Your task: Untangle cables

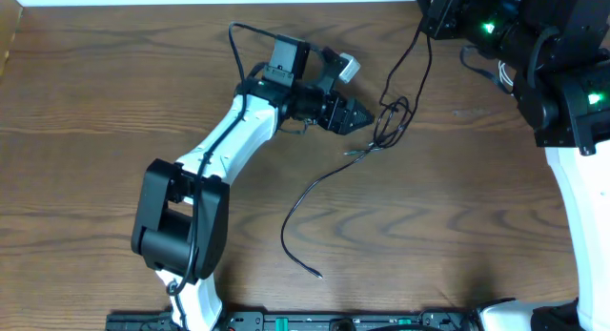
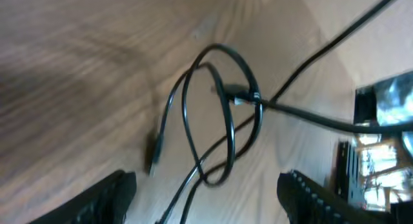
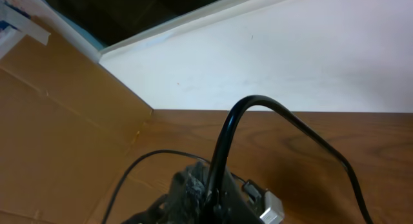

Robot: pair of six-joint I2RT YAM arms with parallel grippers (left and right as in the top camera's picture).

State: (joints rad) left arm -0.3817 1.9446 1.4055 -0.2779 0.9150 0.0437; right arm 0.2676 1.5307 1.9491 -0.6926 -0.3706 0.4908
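**Black cable knotted right of centre**

The cable (image 2: pixel 255 98) loops just right of the worktop's middle. One end trails toward the front edge and the other rises toward the back right corner. The left gripper (image 1: pixel 360 115) is beside the knot, jaws spread. The right gripper (image 1: pixel 438 18) is at that corner; its jaws cannot be told.

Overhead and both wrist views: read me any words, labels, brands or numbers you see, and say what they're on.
No text can be read in any view.
Right wrist view: the white paper label on the brown cardboard sheet carries blue marks, too blurred to read.
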